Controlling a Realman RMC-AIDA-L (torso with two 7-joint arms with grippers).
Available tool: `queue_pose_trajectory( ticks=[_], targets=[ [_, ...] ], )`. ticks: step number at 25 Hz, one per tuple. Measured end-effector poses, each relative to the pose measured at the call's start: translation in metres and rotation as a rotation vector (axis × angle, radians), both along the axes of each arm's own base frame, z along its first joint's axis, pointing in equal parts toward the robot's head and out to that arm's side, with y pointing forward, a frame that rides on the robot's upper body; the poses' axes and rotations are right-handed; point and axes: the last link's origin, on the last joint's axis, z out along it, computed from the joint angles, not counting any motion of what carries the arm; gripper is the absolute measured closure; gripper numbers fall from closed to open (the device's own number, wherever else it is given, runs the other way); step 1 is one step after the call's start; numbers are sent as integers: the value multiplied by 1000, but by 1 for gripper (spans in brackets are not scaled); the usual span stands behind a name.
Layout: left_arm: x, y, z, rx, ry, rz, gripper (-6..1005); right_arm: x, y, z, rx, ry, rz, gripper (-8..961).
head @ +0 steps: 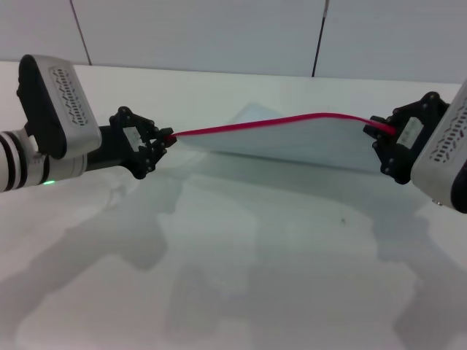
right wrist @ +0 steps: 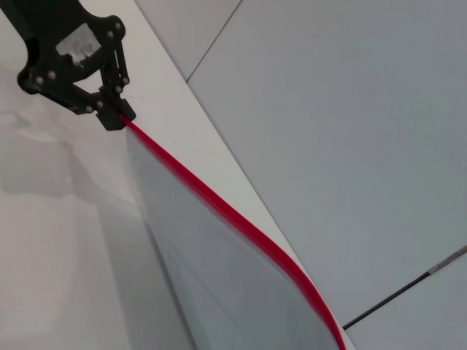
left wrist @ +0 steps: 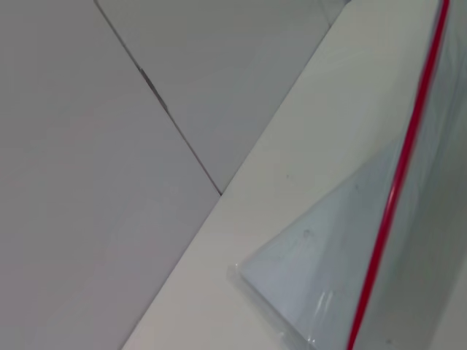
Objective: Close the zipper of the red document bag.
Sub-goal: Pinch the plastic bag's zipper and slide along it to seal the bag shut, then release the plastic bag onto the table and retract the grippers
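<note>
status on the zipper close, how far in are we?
Done: both ends of the zipper are pinched, left gripper at one end, right gripper at the other, so the red document bag hangs taut above the table. In hand: that stretch. Left: whether the seal is shut cannot be told; releasing the bag.

The zipper (head: 270, 122) spans between left pincer (head: 166, 138) and right pincer (head: 376, 131).
</note>
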Motion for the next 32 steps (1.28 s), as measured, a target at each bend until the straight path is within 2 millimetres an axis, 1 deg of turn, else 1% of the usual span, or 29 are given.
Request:
queue_pose_trajectory(
  ticks=[7, 12, 15, 20, 22, 25, 28, 30, 32],
  targets=[
    [-2, -1, 1, 2, -5, 6, 823, 4, 1, 2, 5, -10, -4, 797],
    [2, 2, 1, 11, -13, 1, 813, 10, 5, -1, -17, -33, -32, 794],
    [2, 4, 3, 29, -25, 11, 806, 13, 7, 1, -6, -23, -60, 792],
    [9, 8, 8, 64, -94, 26, 796, 29, 15, 11, 65, -28, -137, 789],
    [11, 9, 10, 73, -118, 29, 792, 37, 19, 11, 83, -27, -173, 730],
    [15, 10, 9, 74, -149, 26, 742, 46, 23, 8, 101, -6, -202, 640],
    [17, 8, 10, 77, -187, 31, 692, 44, 25, 4, 122, 54, -197, 551],
    [18, 6, 12, 87, -238, 43, 659, 38, 25, 0, 126, 112, -181, 454],
    [19, 2, 17, 100, -327, 66, 626, 34, 26, -5, 132, 172, -166, 357]
  ],
)
